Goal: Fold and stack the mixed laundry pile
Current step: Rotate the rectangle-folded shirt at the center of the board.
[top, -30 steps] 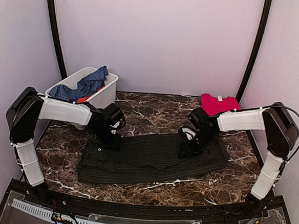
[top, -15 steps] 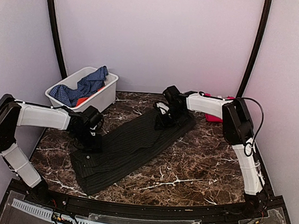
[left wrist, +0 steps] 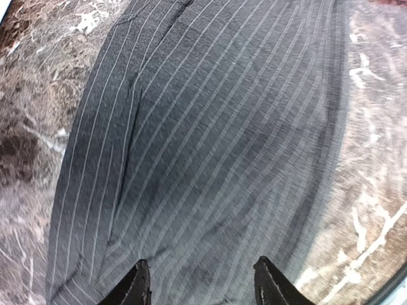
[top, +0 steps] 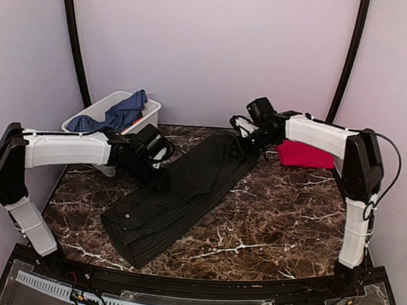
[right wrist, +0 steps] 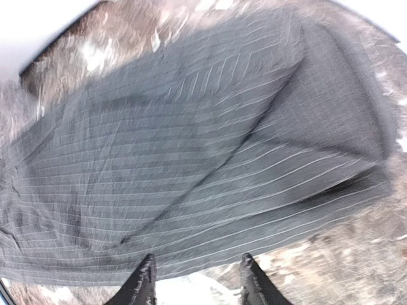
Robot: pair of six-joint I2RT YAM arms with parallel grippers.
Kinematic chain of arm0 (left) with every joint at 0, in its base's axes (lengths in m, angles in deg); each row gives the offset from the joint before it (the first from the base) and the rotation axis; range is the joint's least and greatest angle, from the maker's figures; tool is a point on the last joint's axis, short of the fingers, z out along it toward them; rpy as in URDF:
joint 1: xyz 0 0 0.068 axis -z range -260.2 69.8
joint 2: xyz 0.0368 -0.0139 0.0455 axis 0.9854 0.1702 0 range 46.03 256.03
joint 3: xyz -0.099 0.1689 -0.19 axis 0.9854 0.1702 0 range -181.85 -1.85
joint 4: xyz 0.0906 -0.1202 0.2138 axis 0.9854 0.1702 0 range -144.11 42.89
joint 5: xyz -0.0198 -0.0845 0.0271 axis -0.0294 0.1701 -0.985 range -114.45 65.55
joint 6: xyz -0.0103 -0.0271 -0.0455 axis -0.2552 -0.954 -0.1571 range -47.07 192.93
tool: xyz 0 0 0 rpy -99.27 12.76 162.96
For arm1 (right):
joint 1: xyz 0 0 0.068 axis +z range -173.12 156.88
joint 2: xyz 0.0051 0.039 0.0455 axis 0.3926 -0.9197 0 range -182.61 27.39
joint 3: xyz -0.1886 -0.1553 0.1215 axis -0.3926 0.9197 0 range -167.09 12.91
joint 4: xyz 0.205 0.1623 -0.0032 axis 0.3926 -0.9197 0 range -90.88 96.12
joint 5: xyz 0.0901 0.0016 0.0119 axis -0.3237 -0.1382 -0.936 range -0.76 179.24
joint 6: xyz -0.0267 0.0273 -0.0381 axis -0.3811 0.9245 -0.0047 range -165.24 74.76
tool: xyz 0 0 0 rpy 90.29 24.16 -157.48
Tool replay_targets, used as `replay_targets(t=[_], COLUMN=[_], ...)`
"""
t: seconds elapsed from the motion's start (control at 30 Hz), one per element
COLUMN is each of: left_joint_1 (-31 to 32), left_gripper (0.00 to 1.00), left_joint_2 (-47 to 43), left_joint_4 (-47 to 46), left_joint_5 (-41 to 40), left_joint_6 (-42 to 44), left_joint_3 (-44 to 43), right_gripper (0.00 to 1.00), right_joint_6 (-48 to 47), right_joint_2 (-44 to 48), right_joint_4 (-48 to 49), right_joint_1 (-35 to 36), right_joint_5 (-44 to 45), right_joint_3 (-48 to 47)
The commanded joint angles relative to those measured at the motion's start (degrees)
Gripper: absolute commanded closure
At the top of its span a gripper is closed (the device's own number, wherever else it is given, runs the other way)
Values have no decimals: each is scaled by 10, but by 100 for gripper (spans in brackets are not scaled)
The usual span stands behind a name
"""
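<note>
**Pinstriped shirt lies flat, both jaws apart and empty, lengthwise fold already made**

The step in hand appears to be laying out and squaring the dark charcoal pinstriped button shirt [top: 187, 193] ahead of another fold. The shirt lies as a long, narrow diagonal band on the brown marble-patterned tabletop [top: 275, 220], and one arm hovers over each end of it.

The left gripper [left wrist: 202, 262] has its jaws apart with nothing between them. The striped cloth runs flat beneath them and stretches away ahead, with bare marble off to either side. The right gripper [right wrist: 198, 257] is likewise apart and empty. The shirt's edge lies just ahead of its fingertips, and farther ahead a slanting crease shows where one layer overlaps another. Neither gripper holds the fabric.

A bright red cloth [top: 302, 154] sits folded just to the outer side of the right jaws, near the shirt's far end. Whether the two touch cannot be told. A white rectangular plastic bin [top: 146, 127] stands beyond the left jaws and holds a blue checked garment [top: 119, 115], so most of the pile seems to be waiting.

The next move calls for each pair of jaws to come down on an edge of the band and pinch all its layers. Both would then carry the cloth over in step, so that the limp shirt doubles onto itself rather than sliding across the marble.
</note>
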Motion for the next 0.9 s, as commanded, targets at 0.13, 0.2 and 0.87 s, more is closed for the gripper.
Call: replay_targets(t=[0.13,0.2,0.87], left_joint_1=[0,0,144], left_gripper=[47,48,55], left_joint_2=[73,83,265], left_joint_4=[20,16,-82], left_joint_5=[-22,-14,194], left_joint_6=[47,44,-3], left_joint_3=[-5,0,-174], right_gripper=[69,73,75], right_joint_6=[38,41,-37], right_joint_2=[-72,-106,-318], right_joint_4=[84,86,-12], right_joint_1=[-59,-65,-109], right_joint_5=[-11,-7,11], right_joint_3=[7,-16,-360])
